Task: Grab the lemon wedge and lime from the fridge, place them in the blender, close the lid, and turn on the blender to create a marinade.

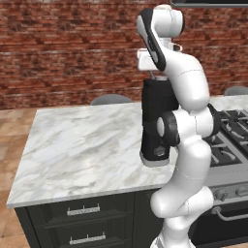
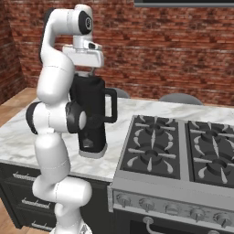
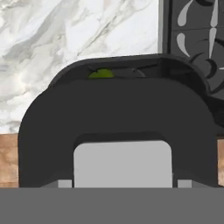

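Hand view: lid (image 3: 118, 127), a flat black cap with rounded corners and a pale grey square at its centre, sits close under the camera, over the mouth of the blender (image 3: 131, 70). Behind the lid's far edge a sliver of the jar's interior is open; a small yellowish-green patch shows there, lime or lemon wedge, cannot tell which. Jaws: the lid lies right at them, but whether they clamp it or are released cannot be told.

Right base view: blender (image 2: 91, 119) is tall and black, with a squarish dark jar, side handle toward the stove (image 2: 178, 151), black base on a grey foot. It stands upright on the marble surface (image 2: 18, 132), just beside the stove. The hand (image 2: 84, 55) hangs directly above the jar.
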{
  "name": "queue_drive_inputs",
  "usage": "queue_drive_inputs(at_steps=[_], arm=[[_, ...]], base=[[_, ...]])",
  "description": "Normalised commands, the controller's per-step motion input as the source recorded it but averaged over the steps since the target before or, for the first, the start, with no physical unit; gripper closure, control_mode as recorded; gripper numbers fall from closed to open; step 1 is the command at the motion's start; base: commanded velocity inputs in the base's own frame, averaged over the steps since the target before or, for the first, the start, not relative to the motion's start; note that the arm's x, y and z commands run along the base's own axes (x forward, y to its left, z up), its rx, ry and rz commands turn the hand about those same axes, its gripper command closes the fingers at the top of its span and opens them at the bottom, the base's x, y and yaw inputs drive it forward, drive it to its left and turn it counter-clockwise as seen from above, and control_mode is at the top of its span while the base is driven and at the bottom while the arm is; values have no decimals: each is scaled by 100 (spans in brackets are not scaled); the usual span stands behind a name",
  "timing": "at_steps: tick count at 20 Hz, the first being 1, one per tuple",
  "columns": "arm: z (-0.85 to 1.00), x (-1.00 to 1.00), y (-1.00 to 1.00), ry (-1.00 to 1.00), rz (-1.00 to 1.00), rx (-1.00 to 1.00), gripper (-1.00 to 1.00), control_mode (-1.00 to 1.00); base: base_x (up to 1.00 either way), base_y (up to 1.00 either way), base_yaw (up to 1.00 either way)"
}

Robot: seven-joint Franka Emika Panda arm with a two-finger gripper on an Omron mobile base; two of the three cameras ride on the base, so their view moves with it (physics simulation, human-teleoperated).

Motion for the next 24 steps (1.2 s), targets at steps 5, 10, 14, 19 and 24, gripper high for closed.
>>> queue_drive_inputs(at_steps=[5, 10, 14, 19, 24], arm=[[0, 8, 0, -11, -3, -2, 100, -100], [1, 0, 0, -11, 0, 0, 100, -100], [-12, 0, 0, -23, 0, -3, 100, -100], [-28, 0, 0, -22, 0, -8, 100, -100], [-33, 0, 0, -11, 0, -6, 100, -100]], base=[[0, 0, 0], [0, 0, 0], [0, 0, 0], [0, 0, 0], [0, 0, 0]])
